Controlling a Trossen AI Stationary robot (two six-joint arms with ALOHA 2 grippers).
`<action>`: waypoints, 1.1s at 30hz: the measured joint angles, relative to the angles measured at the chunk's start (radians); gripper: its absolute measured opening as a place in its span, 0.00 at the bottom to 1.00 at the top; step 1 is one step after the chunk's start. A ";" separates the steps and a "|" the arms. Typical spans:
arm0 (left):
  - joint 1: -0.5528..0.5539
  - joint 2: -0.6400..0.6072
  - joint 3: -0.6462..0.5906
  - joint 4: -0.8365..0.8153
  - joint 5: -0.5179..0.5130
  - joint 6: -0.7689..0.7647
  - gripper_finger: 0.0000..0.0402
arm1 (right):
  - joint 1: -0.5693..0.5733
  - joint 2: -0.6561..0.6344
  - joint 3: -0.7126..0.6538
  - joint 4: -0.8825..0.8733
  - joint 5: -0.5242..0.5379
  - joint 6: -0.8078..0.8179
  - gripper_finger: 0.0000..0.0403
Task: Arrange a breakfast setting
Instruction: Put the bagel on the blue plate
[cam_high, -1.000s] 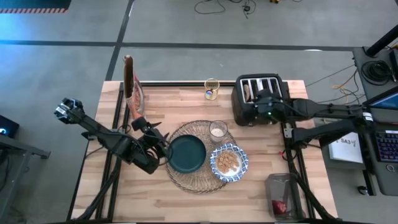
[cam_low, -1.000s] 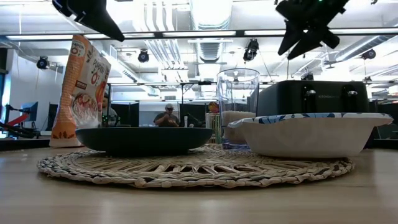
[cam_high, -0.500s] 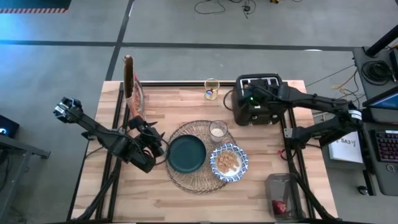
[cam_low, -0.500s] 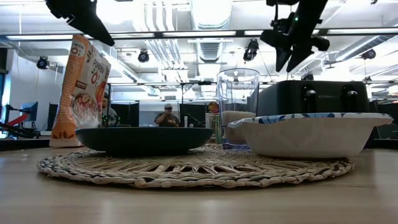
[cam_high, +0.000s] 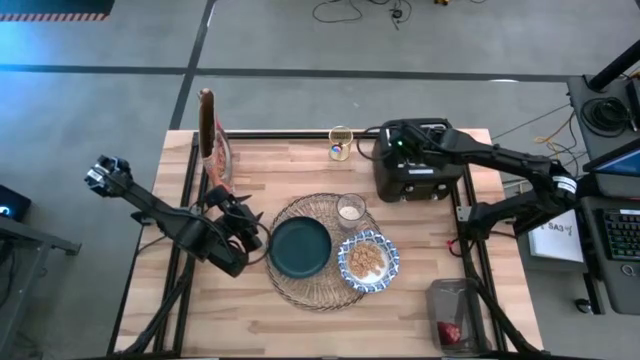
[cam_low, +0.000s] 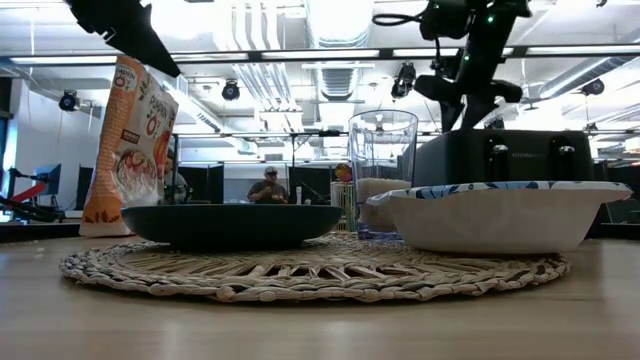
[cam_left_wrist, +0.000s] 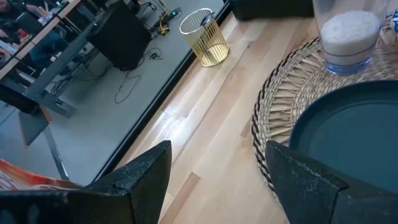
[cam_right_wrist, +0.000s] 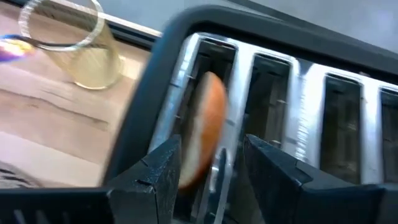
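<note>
Right claw (cam_right_wrist: 208, 171) hangs over the toaster (cam_high: 412, 165) at the far right of the desk (cam_high: 300, 160), fingers spread apart, holding nothing. Directly ahead of it, between the fingertips in the wrist view, the bread ring (cam_right_wrist: 202, 134) stands on edge in the end slot nearest the far glass (cam_high: 341, 143). That glass sits just beyond the toaster's end, to one side of this claw.

Left claw (cam_left_wrist: 214, 180) waits high over the desk beside the mat (cam_high: 325, 250), fingers parted and empty. Just ahead of it lie the mat's rim and the teal plate (cam_high: 300, 248), which rests on the mat. Farther from this claw, also on the mat, stand the small glass (cam_high: 350, 209) with white contents and the patterned bowl (cam_high: 367, 261), the bowl touching or nearly touching the plate; it holds tan pieces. The cereal bag (cam_high: 213, 140) stands upright behind the left claw, at the desk's far left edge.

Near the right front corner, well apart from both claws, a clear container (cam_high: 455, 312) holds the red fruit (cam_high: 450, 331)
</note>
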 joint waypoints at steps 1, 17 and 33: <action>0.000 -0.004 -0.003 0.001 0.000 -0.001 0.60 | 0.000 0.002 -0.004 0.026 -0.012 -0.007 0.40; 0.000 -0.046 -0.043 0.017 -0.001 -0.004 0.60 | -0.019 0.100 -0.005 0.075 -0.026 -0.049 0.36; 0.000 -0.039 -0.043 0.033 -0.001 -0.003 0.60 | -0.036 0.092 -0.004 0.075 0.005 -0.083 0.15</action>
